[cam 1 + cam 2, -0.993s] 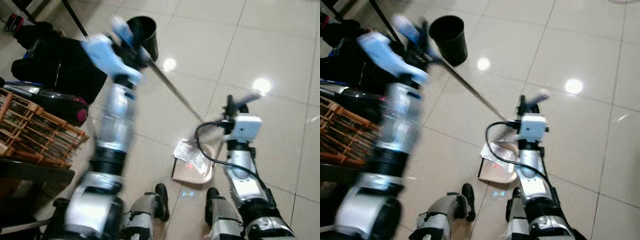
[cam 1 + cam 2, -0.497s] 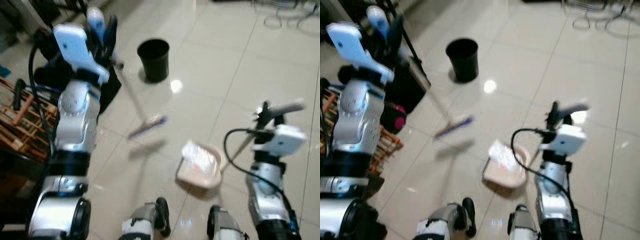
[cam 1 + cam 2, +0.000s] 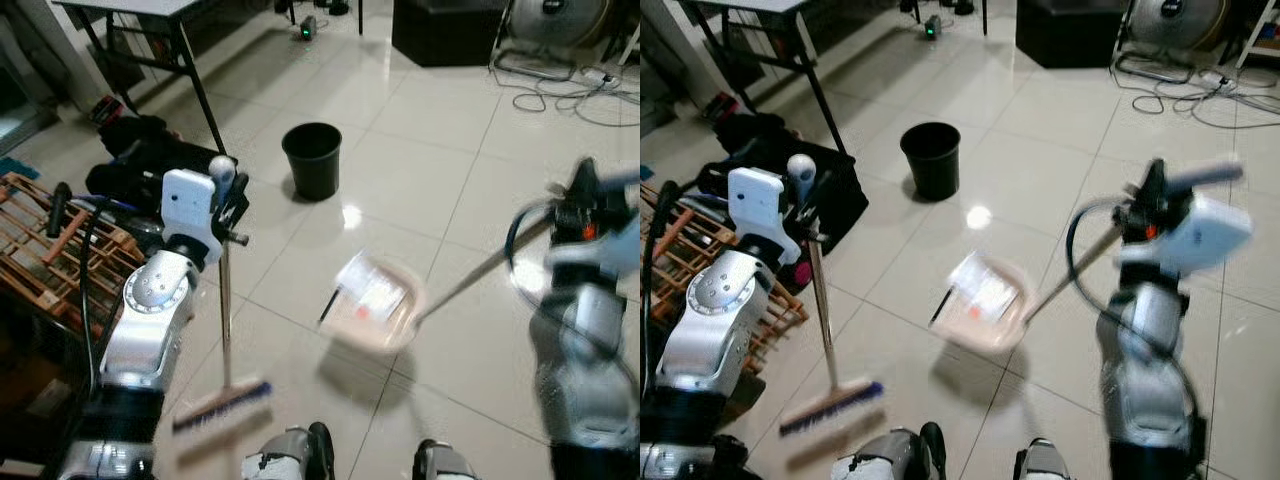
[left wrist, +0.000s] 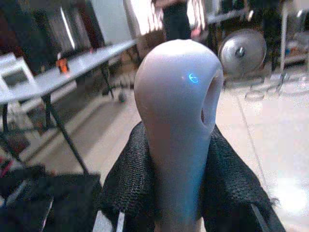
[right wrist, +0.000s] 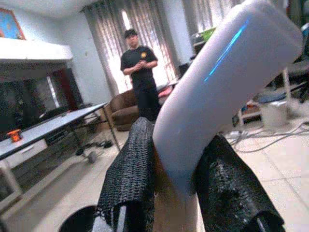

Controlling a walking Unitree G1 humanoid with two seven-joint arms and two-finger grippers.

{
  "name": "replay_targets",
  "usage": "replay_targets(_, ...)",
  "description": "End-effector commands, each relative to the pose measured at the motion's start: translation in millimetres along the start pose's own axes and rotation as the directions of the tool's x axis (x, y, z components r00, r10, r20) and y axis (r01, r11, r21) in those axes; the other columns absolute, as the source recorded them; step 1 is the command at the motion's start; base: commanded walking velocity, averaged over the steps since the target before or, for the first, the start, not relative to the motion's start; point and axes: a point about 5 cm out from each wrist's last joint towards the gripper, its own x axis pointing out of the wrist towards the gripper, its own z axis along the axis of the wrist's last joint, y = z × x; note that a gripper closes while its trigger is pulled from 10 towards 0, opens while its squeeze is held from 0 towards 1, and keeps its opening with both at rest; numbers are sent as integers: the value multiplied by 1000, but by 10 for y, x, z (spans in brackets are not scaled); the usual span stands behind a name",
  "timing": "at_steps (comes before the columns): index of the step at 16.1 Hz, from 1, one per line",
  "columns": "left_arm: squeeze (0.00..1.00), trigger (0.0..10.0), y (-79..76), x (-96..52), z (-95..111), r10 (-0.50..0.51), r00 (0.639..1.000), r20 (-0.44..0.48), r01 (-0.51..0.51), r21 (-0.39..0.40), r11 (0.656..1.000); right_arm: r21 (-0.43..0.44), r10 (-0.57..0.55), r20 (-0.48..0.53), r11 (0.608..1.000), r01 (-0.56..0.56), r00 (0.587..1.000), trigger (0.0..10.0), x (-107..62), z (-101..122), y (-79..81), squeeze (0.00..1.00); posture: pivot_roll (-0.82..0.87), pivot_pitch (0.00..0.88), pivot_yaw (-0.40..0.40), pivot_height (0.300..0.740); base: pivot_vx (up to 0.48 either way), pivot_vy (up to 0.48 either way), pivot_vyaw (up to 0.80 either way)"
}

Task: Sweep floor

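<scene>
— Beige dustpan (image 3: 372, 300), carrying litter, hangs off the floor (image 3: 420, 130) on its long handle; the right gripper (image 5: 176, 193) has its fingers (image 5: 130, 179) pinched around the handle's top. Which step is this?

— Carrying, I'd judge. The left gripper (image 4: 176, 193) pinches the broom (image 3: 222, 300) near its grey knob, the brush down by the robot's feet. Next the pan should go over the black bin (image 3: 312, 158) and tip.

— What do the wrist views add?

— A person (image 5: 140, 72) standing far off and a worktop (image 4: 58, 72). The eye views give bin and pan, well apart.
</scene>
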Motion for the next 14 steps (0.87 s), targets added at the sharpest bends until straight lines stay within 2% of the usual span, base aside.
replay_targets(1, 0, 10000, -42, -8, 124, 1, 999, 46, -1, 9, 1000, 63, 23, 35, 998, -25, 999, 10000, 91, 235, 64, 0, -17, 40, 142, 740, 296, 0, 0)
replay_targets(4, 0, 10000, -73, -50, 103, 6, 999, 34, -7, 18, 1000, 102, 44, 57, 994, -50, 997, 10000, 182, 379, 85, 0, -20, 34, 149, 740, 344, 0, 0)
replay_targets(7, 0, 10000, -90, -63, 107, 5, 1000, 22, -5, 27, 1000, 116, 54, 37, 992, -58, 998, 10000, 228, 456, 87, 0, -16, 30, 154, 740, 384, 0, 0)
replay_targets(14, 0, 10000, -139, -84, 72, -2, 1000, -7, 3, 16, 1000, 118, 28, 17, 993, -30, 999, 10000, 256, 521, 16, 0, -18, 29, 149, 740, 395, 0, 0)
